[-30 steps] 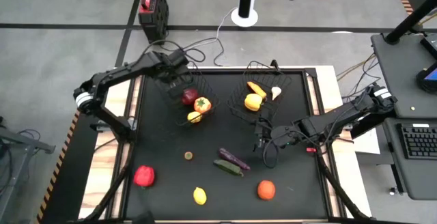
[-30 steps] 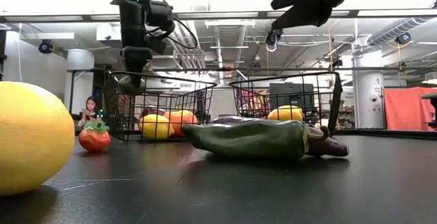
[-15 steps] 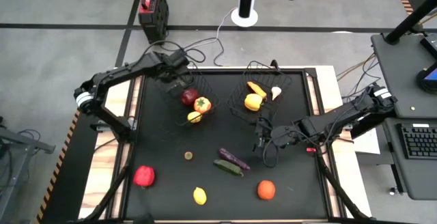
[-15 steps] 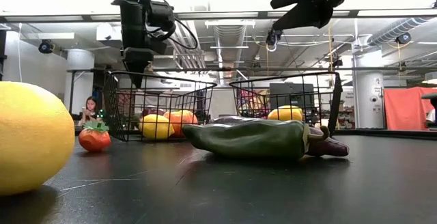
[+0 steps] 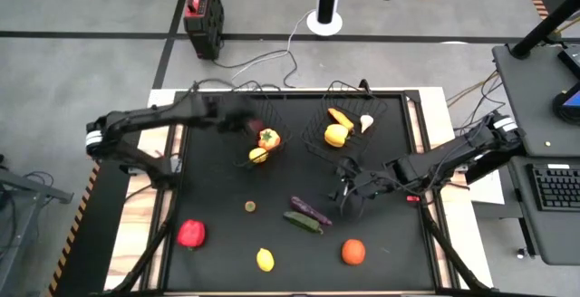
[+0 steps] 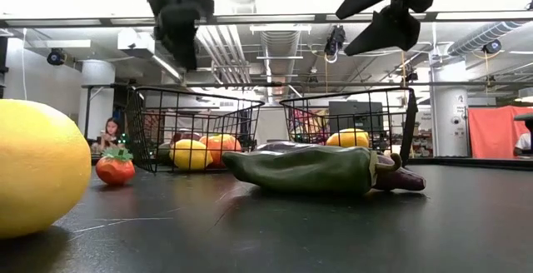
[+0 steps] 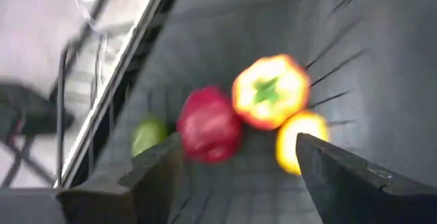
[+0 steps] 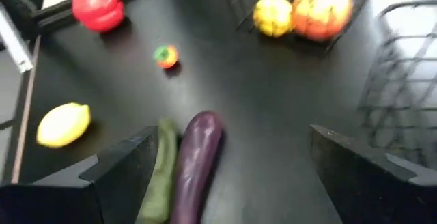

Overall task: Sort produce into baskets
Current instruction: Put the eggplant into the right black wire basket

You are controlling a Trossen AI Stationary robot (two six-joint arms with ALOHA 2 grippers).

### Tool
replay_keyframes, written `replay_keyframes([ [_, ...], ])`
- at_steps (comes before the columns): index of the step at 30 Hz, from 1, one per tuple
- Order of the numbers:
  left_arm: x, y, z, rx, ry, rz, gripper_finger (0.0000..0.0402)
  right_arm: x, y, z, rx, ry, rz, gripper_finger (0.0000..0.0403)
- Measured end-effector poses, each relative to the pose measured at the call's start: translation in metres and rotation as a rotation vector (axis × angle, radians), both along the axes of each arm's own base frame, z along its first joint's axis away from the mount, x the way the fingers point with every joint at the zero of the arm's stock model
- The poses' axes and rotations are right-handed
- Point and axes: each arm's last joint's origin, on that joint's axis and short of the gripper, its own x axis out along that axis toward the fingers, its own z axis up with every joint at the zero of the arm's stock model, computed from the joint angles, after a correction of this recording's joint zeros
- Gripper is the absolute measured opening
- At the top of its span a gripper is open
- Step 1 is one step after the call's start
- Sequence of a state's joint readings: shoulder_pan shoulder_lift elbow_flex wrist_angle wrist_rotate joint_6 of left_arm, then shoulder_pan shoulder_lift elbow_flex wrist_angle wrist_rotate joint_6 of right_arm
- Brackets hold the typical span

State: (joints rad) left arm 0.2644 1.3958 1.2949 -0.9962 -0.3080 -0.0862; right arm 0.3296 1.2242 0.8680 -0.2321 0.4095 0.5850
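Two black wire baskets stand at the far middle of the table. The left basket (image 5: 280,119) holds a red apple (image 7: 208,125), an orange-yellow pepper (image 7: 270,91), a lemon (image 7: 300,138) and a green piece (image 7: 148,135). My left gripper (image 7: 235,154) hangs open and empty above it. The right basket (image 5: 390,109) holds a yellow pepper (image 5: 336,135), a carrot (image 5: 341,117) and garlic (image 5: 366,123). My right gripper (image 8: 232,152) is open in the air over the purple eggplant (image 8: 194,159) and green cucumber (image 8: 160,176), which lie side by side on the table.
Loose on the black table lie a red pepper (image 5: 191,234), a lemon (image 5: 265,260), an orange fruit (image 5: 353,252) and a tiny red-green piece (image 5: 250,206). There is free table between these and the baskets. A person sits far off in the room (image 6: 108,131).
My left gripper has let go of a green piece, which now lies in the left basket. The gripper has then risen and swung a little toward the table's near edge. My right gripper has stayed in place and rolled about its own axis, still open.
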Motion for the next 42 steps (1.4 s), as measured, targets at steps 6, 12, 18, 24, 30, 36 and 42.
replay_keyframes([
  [6,0.004,-0.082,0.018,0.151,-0.161,-0.089,0.0255,0.019,0.015,-0.006,0.063,0.112,0.005,0.0364],
  [12,-0.005,-0.159,0.019,0.251,-0.314,-0.145,0.0249,0.047,0.027,-0.012,0.049,0.339,-0.078,0.0364],
  [18,-0.017,-0.211,0.011,0.266,-0.437,-0.156,0.0249,0.075,0.038,-0.017,0.024,0.487,-0.142,0.0363],
  [24,-0.024,-0.242,-0.001,0.231,-0.472,-0.182,0.0249,0.098,0.048,-0.033,0.020,0.528,-0.118,0.0363],
  [30,-0.020,-0.251,-0.011,0.245,-0.452,-0.200,0.0249,0.105,0.050,-0.057,-0.008,0.592,-0.123,0.0363],
  [36,-0.015,-0.254,-0.015,0.272,-0.480,-0.176,0.0249,0.107,0.049,-0.064,-0.020,0.610,-0.122,0.0363],
  [42,-0.012,-0.257,-0.017,0.263,-0.498,-0.166,0.0249,0.108,0.049,-0.064,-0.037,0.608,-0.101,0.0363],
])
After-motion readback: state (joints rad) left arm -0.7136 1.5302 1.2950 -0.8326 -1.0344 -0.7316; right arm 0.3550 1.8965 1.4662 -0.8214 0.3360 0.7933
